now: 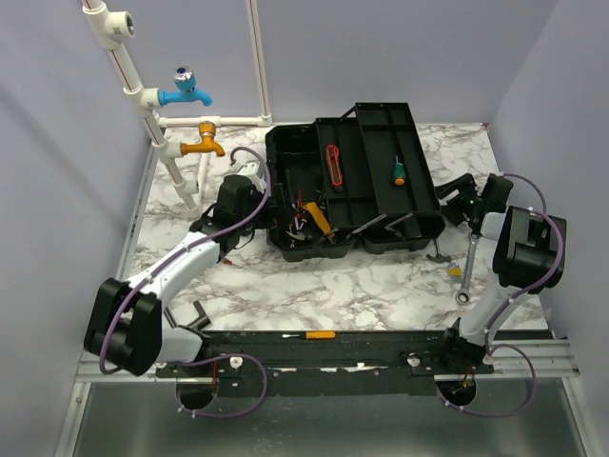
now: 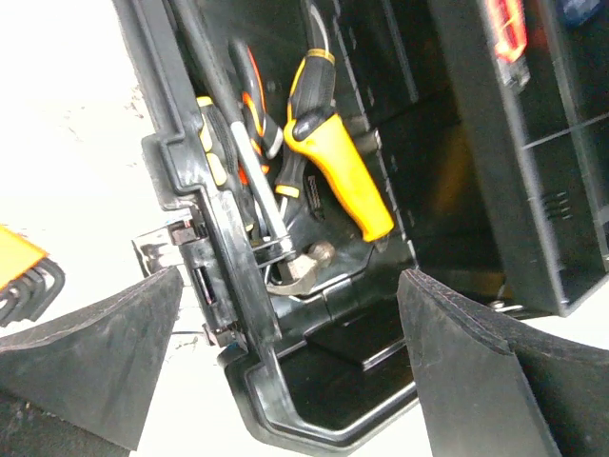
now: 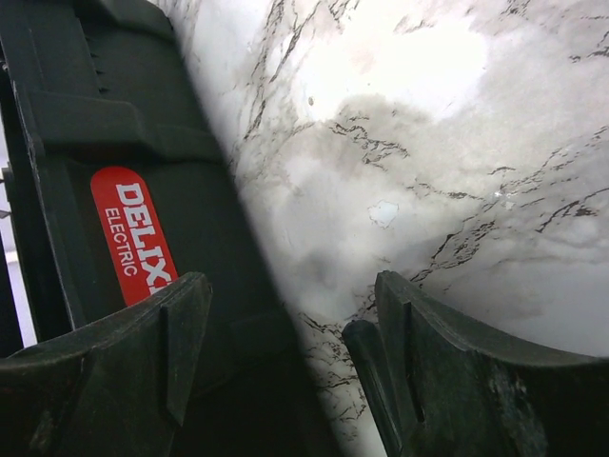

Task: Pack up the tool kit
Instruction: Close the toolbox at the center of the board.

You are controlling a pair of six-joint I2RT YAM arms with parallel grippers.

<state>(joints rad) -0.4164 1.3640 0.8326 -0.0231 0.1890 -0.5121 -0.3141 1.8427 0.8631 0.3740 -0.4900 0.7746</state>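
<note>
Open toolbox (image 1: pixel 319 186) blocks mid-table — bare marble (image 1: pixel 324 286) in front.

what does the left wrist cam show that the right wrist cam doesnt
Only the left wrist view: the inside of the toolbox, with an orange-handled tool and a metal shaft lying in it.

Only the right wrist view: a red DELIXI ELECTRIC label on the box's outside, and a broad stretch of marbled table.

Both: the black toolbox, and that arm's own tool, the left tool and the right tool, each with its fingers spread open and gripping nothing.
</note>
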